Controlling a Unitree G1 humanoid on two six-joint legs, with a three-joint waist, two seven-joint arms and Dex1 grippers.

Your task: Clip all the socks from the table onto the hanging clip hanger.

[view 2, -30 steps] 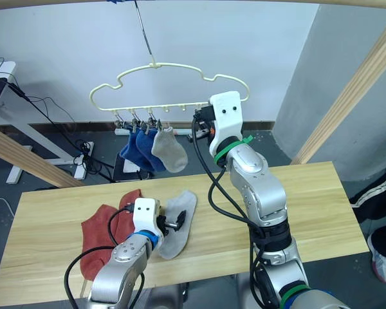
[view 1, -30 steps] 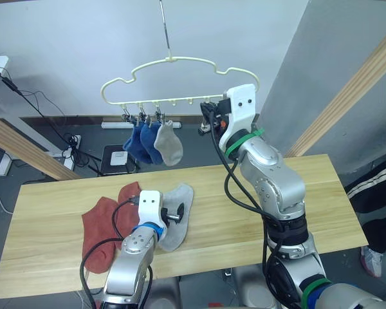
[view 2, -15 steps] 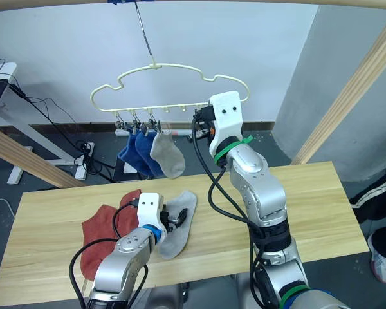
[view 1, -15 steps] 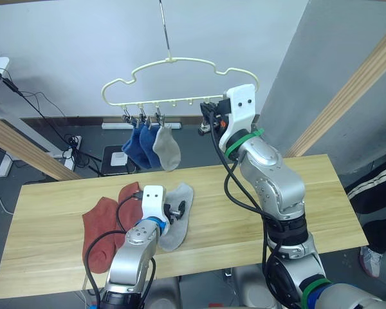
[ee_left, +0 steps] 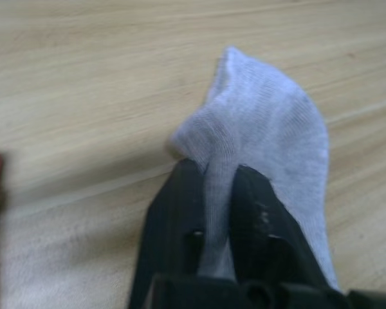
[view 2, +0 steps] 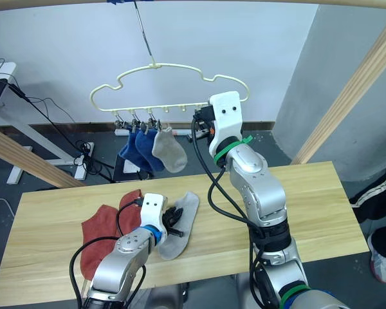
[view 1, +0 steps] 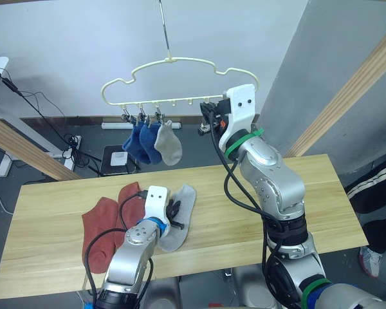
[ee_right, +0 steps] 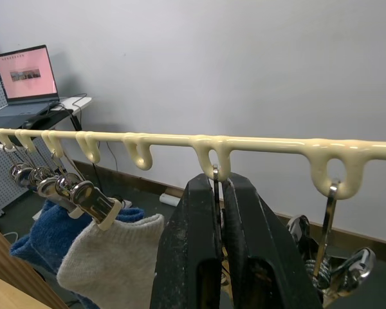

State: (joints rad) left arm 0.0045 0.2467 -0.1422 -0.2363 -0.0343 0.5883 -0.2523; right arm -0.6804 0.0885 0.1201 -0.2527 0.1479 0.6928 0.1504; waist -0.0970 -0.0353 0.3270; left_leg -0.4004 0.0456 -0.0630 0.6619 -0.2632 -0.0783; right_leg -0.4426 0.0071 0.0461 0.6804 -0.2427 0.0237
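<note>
On the pale wood table (view 1: 328, 206), a light grey sock (view 1: 185, 196) lies beside two rust-red socks (view 1: 101, 228). My left gripper (view 1: 175, 211) is shut on the grey sock (ee_left: 264, 122), with a fold of its knit pinched between the black fingers (ee_left: 180, 193). The pale-yellow clip hanger (view 1: 174, 61) hangs above the table's far edge. Two blue socks (view 1: 138, 143) and one grey sock (view 1: 169, 147) hang from clips at its left end. My right gripper (ee_right: 220, 187) is raised to the hanger's lower bar and shut on the wire of a clip (ee_right: 215, 174).
Slanted wooden beams cross at the left (view 1: 26, 151) and right (view 1: 354, 90). A person's leg (view 1: 379, 206) stands by the table's right end. Cables and a power strip lie on the floor behind. An open laptop (ee_right: 29, 77) sits on a stand.
My left gripper has closed from wide open onto the grey sock, bunching a fold of it. The hanging socks swayed slightly. The right arm has stayed put.
</note>
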